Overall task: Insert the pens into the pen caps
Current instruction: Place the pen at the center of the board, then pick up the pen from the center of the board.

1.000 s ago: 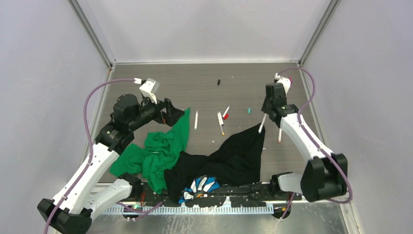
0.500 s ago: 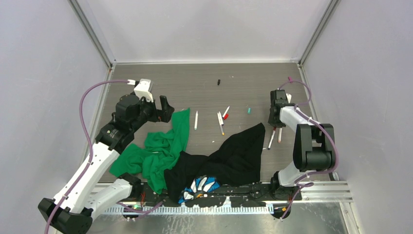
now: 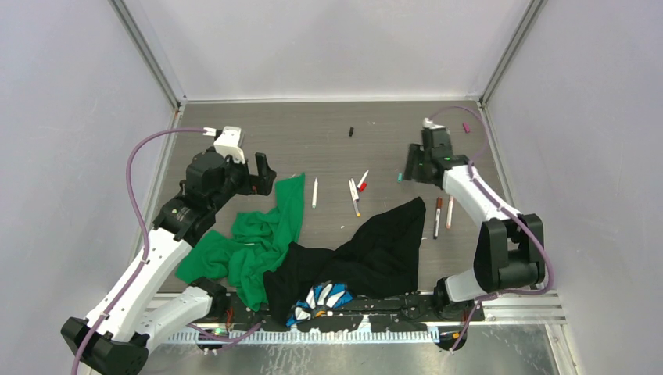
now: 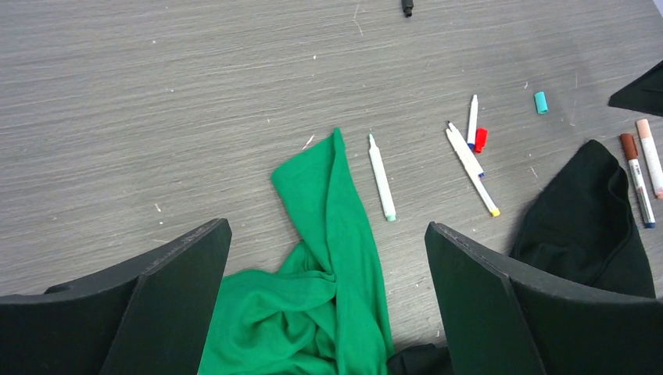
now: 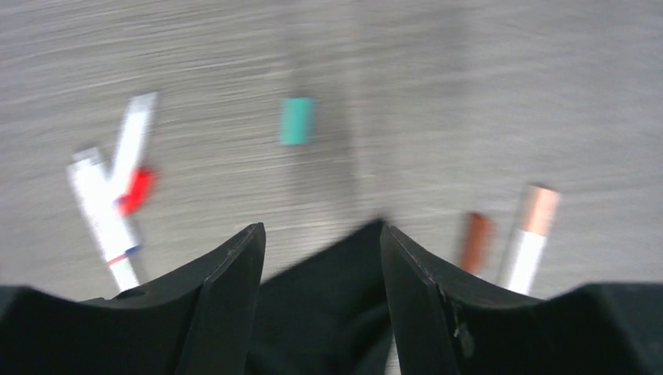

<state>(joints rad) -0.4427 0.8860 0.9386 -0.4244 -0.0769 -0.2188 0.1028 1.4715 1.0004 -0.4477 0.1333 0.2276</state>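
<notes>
Grey wood-grain table (image 3: 313, 133), white pens (image 3: 354, 195) mid-frame and right of centre by black cloth (image 3: 383, 250), teal pen cap (image 3: 399, 177) beside right gripper (image 3: 410, 166), fingers parted and empty, left gripper (image 4: 324, 234) spread wide near green cloth (image 3: 266, 234) at left.

Blurred — pens (image 5: 103, 205), teal cap (image 5: 296, 120)

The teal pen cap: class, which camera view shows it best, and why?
The left wrist view: the teal cap lies sharp and unobstructed there, its short cylinder shape clear. The right wrist view shows it larger but smeared by motion blur. The top external view shows only a tiny teal speck.
</notes>
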